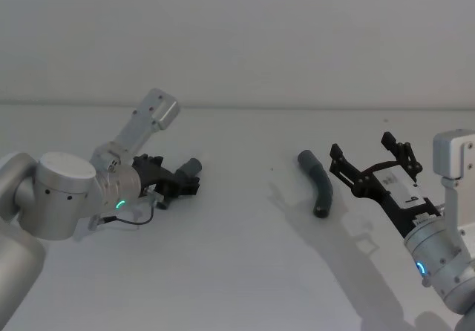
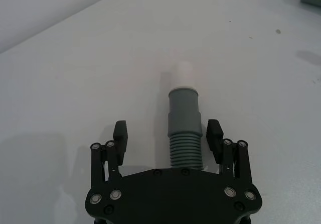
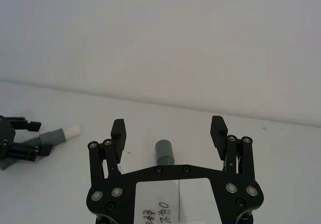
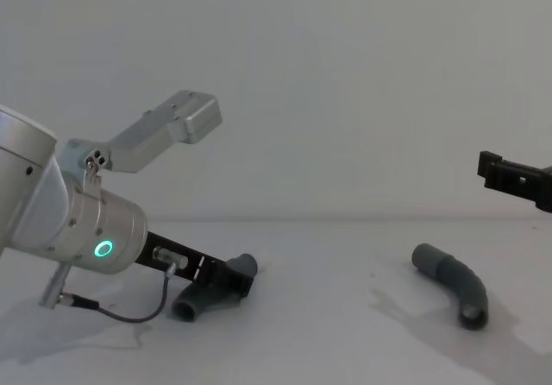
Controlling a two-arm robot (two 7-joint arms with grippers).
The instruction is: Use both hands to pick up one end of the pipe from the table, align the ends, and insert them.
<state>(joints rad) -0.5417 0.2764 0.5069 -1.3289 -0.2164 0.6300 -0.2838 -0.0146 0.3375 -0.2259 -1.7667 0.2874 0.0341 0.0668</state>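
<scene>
One pipe piece [image 2: 184, 133] lies on the white table [image 1: 237, 271] between the spread fingers of my left gripper [image 2: 166, 133], which is open. Its ribbed body runs back under the palm; the grey cuff and white tip [image 2: 184, 73] point away. The right finger [image 2: 212, 133] is close beside the ribs, the left one stands well clear. From the head, this gripper [image 1: 182, 177] is low at the left around the piece [image 1: 191, 168]. The other pipe piece [image 1: 317, 184], curved with a plain open sleeve, lies right of centre. My right gripper [image 1: 361, 145] hovers open just right of it, above the table.
The table's middle, between the two pipe pieces, is bare, and a plain wall rises behind its far edge [image 1: 237, 107]. A thin black cable [image 4: 129, 314] hangs from my left wrist and loops back up to it.
</scene>
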